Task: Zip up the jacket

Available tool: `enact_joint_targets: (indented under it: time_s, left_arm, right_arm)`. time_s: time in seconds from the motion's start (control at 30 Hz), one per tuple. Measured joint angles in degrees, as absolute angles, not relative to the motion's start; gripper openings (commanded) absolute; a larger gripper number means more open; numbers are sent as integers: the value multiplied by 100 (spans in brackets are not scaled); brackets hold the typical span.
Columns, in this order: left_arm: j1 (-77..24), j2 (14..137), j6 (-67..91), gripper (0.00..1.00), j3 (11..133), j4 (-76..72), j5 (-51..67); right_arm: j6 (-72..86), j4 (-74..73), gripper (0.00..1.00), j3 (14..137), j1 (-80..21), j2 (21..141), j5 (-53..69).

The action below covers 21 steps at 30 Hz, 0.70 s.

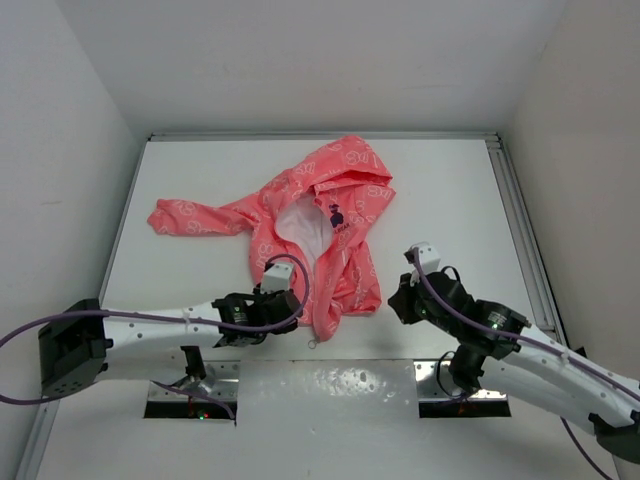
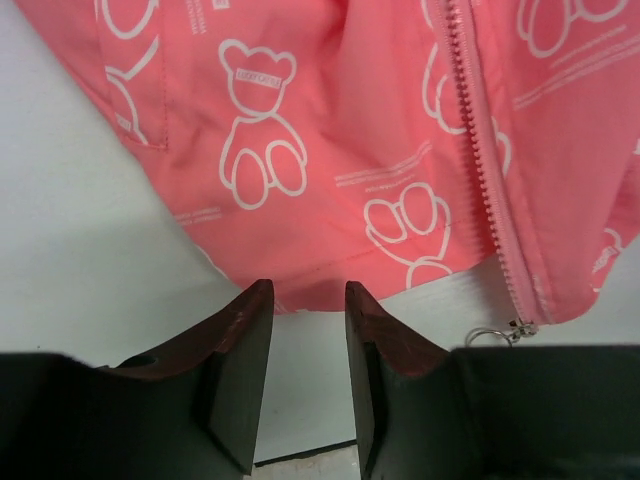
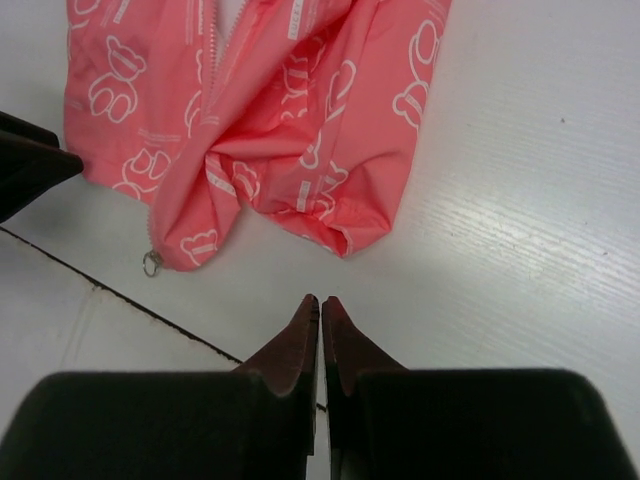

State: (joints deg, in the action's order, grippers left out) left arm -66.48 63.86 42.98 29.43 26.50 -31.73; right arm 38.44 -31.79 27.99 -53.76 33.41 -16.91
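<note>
Though near, jacket [image 2: 330,150] beyond end effector [image 2: 308,292]

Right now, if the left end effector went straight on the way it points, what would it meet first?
Probably the bottom hem of the jacket, just ahead of the left end effector and beside the zipper; depth is unclear.

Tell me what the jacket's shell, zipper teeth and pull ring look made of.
Jacket: thin woven synthetic, apparently; matte, faint sheen, soft creases. Zipper teeth: likely plastic, same pink, chunky and dull. Pull ring: probably metal wire; thin, silvery, glinting.
</note>
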Motion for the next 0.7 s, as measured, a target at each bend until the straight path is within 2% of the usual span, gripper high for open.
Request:
enact_joint_targets:
  time_s: [0.2,0.33,0.5,0.7]
  left_arm:
    - [-6683,6678,4379,34,2980,2615,-3291]
    - [-6685,6761,4233,42,3013,2423,-3183]
    - [-6685,6862,4016,42,3068,1988,-3033]
    - [-6685,7553,3793,44,3166,1649,-2875]
  right_arm:
    - [3887,-3164,15,2770,-5376,3472,-1581]
    - [3905,-3048,23,2711,-5376,3553,-1448]
    - [3946,-2947,25,2502,-5376,3581,-1339]
    - [3970,-2904,26,2460,-5376,3579,-1317]
